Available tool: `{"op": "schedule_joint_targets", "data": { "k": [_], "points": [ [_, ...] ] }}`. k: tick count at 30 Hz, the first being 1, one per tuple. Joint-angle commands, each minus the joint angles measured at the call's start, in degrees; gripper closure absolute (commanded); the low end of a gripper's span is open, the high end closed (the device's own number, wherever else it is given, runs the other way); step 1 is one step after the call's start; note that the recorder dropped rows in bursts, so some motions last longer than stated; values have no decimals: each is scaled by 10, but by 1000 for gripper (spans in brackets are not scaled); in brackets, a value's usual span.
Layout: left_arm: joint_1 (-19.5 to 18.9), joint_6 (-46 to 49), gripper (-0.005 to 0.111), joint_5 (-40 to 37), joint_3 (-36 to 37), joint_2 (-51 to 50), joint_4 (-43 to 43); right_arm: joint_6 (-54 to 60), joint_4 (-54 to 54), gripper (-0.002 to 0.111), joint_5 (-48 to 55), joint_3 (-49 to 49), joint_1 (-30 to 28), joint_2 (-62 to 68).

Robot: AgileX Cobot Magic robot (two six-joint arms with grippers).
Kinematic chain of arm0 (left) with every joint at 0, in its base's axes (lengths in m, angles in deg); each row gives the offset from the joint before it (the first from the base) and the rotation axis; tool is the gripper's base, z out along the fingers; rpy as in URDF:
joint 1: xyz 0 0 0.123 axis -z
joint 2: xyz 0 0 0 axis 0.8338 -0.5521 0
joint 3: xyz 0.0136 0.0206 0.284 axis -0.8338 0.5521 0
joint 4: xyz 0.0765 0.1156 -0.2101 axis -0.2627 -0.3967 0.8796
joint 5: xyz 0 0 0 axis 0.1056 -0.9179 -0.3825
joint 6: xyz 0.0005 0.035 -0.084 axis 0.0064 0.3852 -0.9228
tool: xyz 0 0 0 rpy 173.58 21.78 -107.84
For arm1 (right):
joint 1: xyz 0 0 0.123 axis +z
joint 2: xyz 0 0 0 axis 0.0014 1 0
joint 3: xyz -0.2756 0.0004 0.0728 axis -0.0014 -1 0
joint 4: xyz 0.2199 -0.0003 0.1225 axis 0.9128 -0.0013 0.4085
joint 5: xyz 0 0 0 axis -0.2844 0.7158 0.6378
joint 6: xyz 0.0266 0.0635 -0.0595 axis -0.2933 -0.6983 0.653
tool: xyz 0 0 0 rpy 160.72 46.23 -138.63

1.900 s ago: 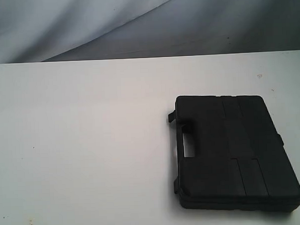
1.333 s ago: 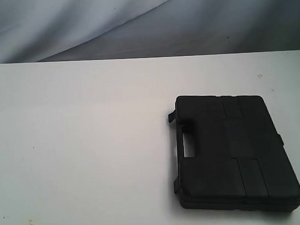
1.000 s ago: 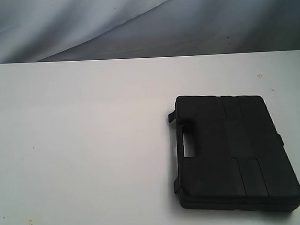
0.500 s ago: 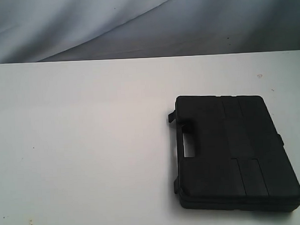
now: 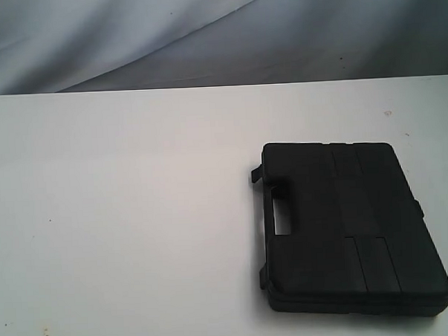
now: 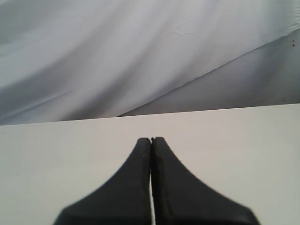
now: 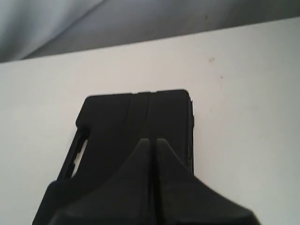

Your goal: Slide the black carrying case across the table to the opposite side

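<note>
The black carrying case (image 5: 345,226) lies flat on the right half of the white table (image 5: 137,216), its handle cut-out facing left. Neither gripper shows in the exterior view. In the right wrist view the case (image 7: 136,122) fills the middle, and my right gripper (image 7: 151,140) hangs above it, shut with nothing held. My left gripper (image 6: 151,139) is shut and empty over bare white table (image 6: 234,140), with the case out of that view.
Grey draped cloth (image 5: 203,35) hangs behind the table's far edge. Small dark specks (image 5: 388,114) mark the tabletop near the back right. The case's right corner sits close to the frame's lower right.
</note>
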Motion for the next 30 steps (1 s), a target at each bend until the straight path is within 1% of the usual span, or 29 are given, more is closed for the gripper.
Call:
{"op": "schedule_joint_targets", "data": {
  "k": [1,8,14,17,20,21,22,24,30],
  "points": [
    [-1,-3,107,1,3,2,0,-23,-14,108,43,28,33,69],
    [-1,0,107,1,3,2,0,-75,-22,108,45,51,108,173],
    [-1,0,107,1,3,2,0,-146,-63,108,45,106,181,285],
    [-1,-3,107,1,3,2,0,-168,-68,108,45,170,239,381],
    [-1,-3,107,1,3,2,0,-200,-89,108,53,225,273,455],
    [-1,-3,107,1,3,2,0,-232,-111,108,57,254,287,493],
    [-1,-3,107,1,3,2,0,-248,-120,108,57,265,292,511],
    [-1,-3,107,1,3,2,0,-264,-129,108,72,320,310,575],
    [-1,-1,107,1,3,2,0,-316,-156,108,171,439,337,687]
  ]
}}
